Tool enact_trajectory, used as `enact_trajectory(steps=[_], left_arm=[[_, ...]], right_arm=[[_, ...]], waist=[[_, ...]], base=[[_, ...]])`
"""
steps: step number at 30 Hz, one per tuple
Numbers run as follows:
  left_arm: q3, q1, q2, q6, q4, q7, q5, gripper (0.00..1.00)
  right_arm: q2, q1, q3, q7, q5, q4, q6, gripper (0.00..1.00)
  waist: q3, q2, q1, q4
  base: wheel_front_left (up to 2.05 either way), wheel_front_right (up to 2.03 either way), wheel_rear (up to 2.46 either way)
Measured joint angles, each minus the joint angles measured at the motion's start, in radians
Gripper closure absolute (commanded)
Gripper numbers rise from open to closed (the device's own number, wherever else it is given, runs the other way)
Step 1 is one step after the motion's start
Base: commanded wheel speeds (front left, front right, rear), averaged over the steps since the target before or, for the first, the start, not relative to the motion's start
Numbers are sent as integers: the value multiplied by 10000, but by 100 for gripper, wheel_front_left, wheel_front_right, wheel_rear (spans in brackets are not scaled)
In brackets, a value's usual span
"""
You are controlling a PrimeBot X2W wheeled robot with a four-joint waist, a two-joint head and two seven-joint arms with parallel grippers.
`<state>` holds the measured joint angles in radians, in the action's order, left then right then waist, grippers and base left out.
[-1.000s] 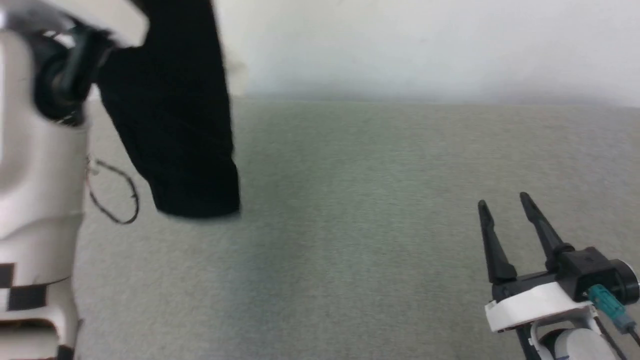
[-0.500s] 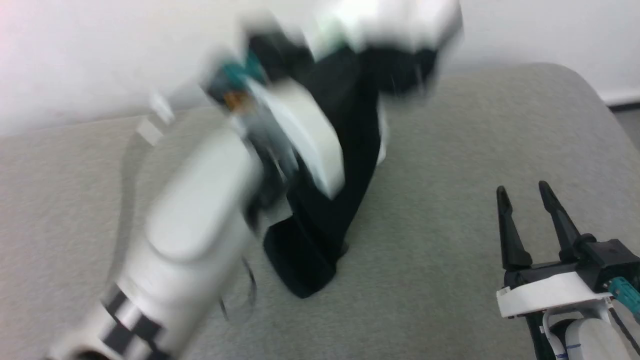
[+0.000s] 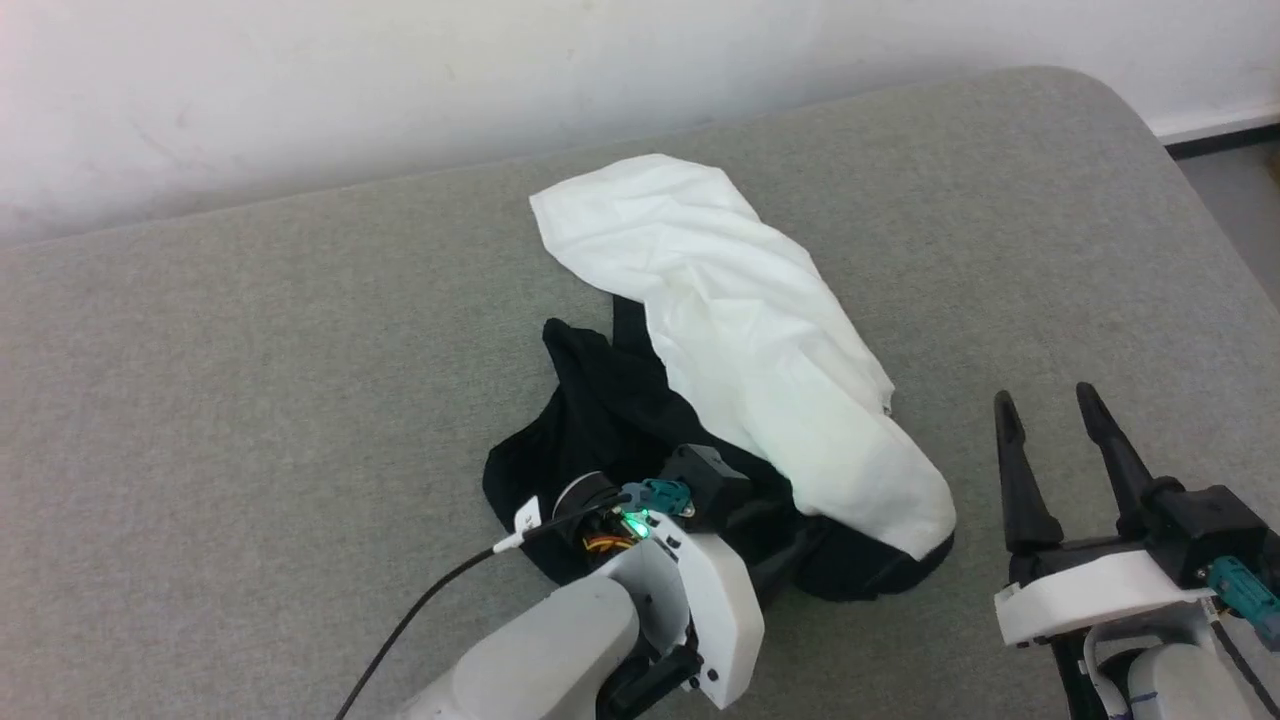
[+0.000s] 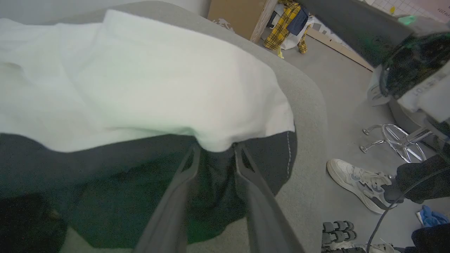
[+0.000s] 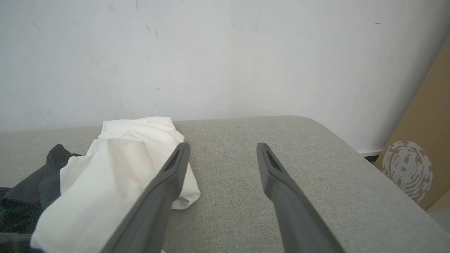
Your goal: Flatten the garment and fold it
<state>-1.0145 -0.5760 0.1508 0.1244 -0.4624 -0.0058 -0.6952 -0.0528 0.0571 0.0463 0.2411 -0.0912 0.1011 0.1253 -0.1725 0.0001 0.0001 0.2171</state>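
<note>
The garment (image 3: 760,340) lies crumpled in the middle of the grey padded surface (image 3: 250,350). Its white body is bunched diagonally over the black sleeves (image 3: 600,420). My left arm's wrist (image 3: 700,480) rests low on the near black part. In the left wrist view my left gripper (image 4: 217,149) has its fingers parted. Black cloth lies between them, and their tips are tucked under the edge of the white fold (image 4: 140,77). My right gripper (image 3: 1050,405) hovers open and empty to the right of the garment (image 5: 116,154), clear of it, with its fingers (image 5: 175,168) wide apart.
A white wall runs behind the surface, whose rounded right edge (image 3: 1180,170) drops to the floor. A cardboard box (image 5: 422,140) stands off that side. On the floor are a person's shoe (image 4: 358,179), a chair base (image 4: 397,135) and plaid clothes (image 4: 284,24).
The head camera has swung. My left arm has come down from holding the garment high, and the garment now lies on the surface. The left fingers have parted. The right gripper stays open.
</note>
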Motion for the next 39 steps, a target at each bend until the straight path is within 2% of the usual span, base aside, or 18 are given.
enact_trajectory(steps=[6,10,14,17,21,25,29,32,36,39], left_arm=[[228,8,-113,-4,-422,-779,-88,0],[790,5,155,-148,-320,-1430,-198,0],[1662,7,752,-853,102,-2096,-336,0],[2370,155,1335,-1693,541,-2376,-159,0],[3292,1166,2069,-2573,1407,-2502,107,0],[4395,2557,2372,-3200,2615,-2504,410,0],[5344,3932,2334,-3563,3498,-2512,811,0],[6019,4850,2046,-3718,3988,-2512,988,0],[6301,5788,1620,-3678,4226,-2512,1427,0],[6305,6308,1369,-3428,4178,-2512,1638,0]], right_arm=[[-2,-10,115,-27,134,23,0,0],[0,-60,190,-54,224,-59,2,0],[-2,-314,244,-119,224,-199,0,0],[2,-448,240,-105,182,-284,0,0],[-4,-645,188,-75,138,-330,0,0],[8,-839,-75,-12,-15,-376,2,0],[0,-1087,-437,19,-153,-393,0,0],[10,-1273,-702,69,-155,-382,2,0],[-6,-1417,-905,73,-161,-337,0,0],[-8,-1489,-1009,75,-174,-299,0,0]], waist=[[326,0,-1,-322],[752,0,-1,-613],[1168,0,-2,-951],[1436,0,-1,-1217],[1734,0,-2,-1532],[1976,0,-3,-1787],[2178,0,-2,-1951],[2293,0,-3,-2007],[2361,0,-1,-2001],[2366,0,-2,-1998]], base=[[0,0,0],[0,0,0],[0,0,0],[0,0,0],[0,0,0],[0,0,0],[0,0,0],[0,0,0],[0,0,0],[0,0,0]])
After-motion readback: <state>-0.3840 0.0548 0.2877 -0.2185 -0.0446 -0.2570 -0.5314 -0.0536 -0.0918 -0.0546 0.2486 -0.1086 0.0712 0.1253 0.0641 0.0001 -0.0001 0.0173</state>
